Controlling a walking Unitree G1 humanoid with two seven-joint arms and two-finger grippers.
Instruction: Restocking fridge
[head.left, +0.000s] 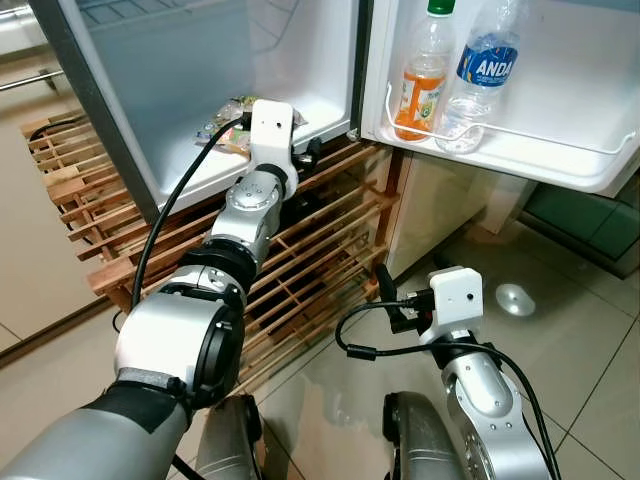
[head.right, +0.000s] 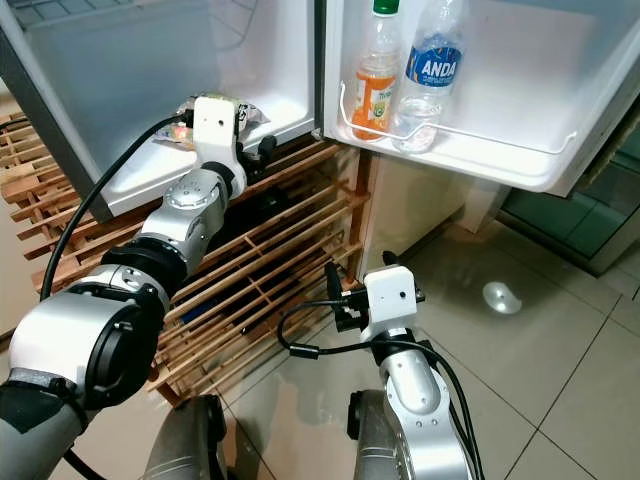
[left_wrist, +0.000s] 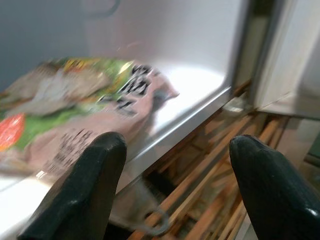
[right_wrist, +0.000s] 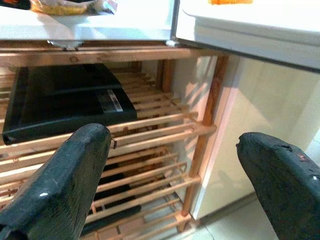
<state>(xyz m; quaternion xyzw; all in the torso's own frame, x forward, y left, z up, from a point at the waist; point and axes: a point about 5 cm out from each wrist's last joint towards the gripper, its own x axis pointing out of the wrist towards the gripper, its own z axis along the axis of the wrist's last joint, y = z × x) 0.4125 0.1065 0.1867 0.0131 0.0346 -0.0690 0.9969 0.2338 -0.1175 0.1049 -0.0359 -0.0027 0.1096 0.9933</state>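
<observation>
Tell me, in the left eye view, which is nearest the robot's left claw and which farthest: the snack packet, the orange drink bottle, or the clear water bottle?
From the left gripper at the fridge's open front:
1. Snack packet, just beside it on the fridge floor.
2. Orange drink bottle, in the door shelf to the right.
3. Water bottle, next along that shelf, farther right.

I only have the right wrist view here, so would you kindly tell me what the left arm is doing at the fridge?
Observer: The left gripper is open at the fridge's lower edge, beside a green and pink printed food packet lying on the white fridge floor.
Operator: Thank you. Is anything in the door?
Observer: Yes, an orange drink bottle with a green cap stands in the white door shelf.
Operator: Anything beside it?
Observer: A clear water bottle with a blue label.
</observation>
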